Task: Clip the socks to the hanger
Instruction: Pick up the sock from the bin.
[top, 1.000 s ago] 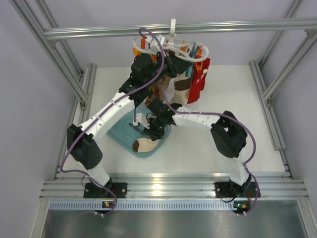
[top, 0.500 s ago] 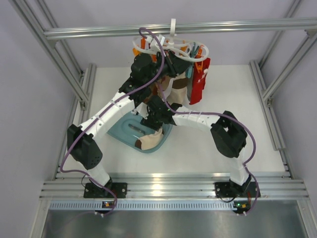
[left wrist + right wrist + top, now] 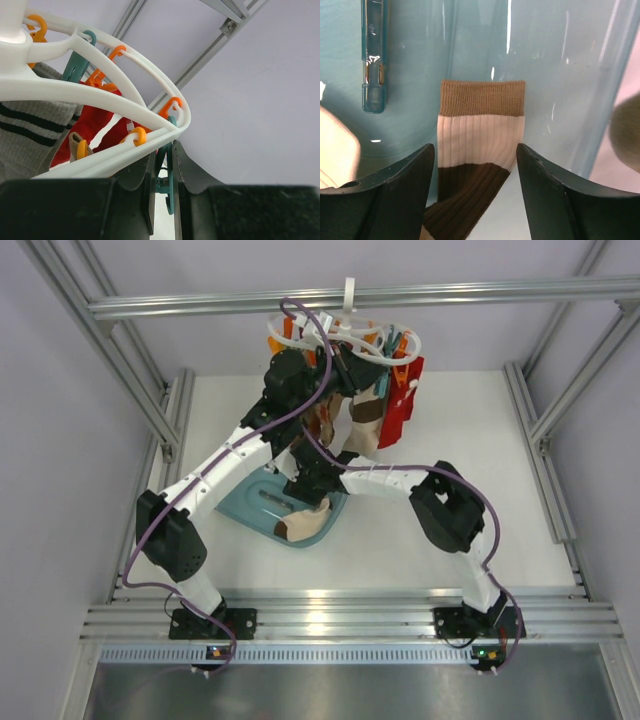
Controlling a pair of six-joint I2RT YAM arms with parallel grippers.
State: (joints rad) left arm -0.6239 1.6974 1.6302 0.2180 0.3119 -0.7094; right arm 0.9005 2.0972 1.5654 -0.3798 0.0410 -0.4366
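Left end effector (image 3: 162, 156) high, tight on teal peg (image 3: 169, 187) of hanger (image 3: 100, 97); right end effector (image 3: 475, 150) low, spread astride sock (image 3: 482, 132).

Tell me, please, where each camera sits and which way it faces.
Top external: above and behind, facing down at hanger, tray and sock; left arm and right arm show.
Left wrist: raised, facing up at hanger; left jaws pinch teal peg.
Right wrist: facing down into tray; open right jaws flank sock.
Shared: top and right wrist see tray, sock.

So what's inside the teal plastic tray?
A cream-and-brown ribbed sock lies there, between the fingers of the open right gripper. The arms cover part of the tray from above.
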